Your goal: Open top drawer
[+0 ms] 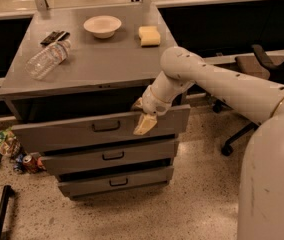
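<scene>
The tool point(143, 118) sits on the upper rim of the top drawer point(72, 133) at frame centre, right of its handle point(106, 126). It is partly open and closing. The front panel runs left-right, so the pull likely goes toward the lower frame.

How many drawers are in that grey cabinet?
3. The tall grey top drawer sticks out, with the robot's hand at its upper edge. The shorter grey middle drawer sits below it, and the grey bottom drawer is nearest the floor. None looks hidden.
</scene>
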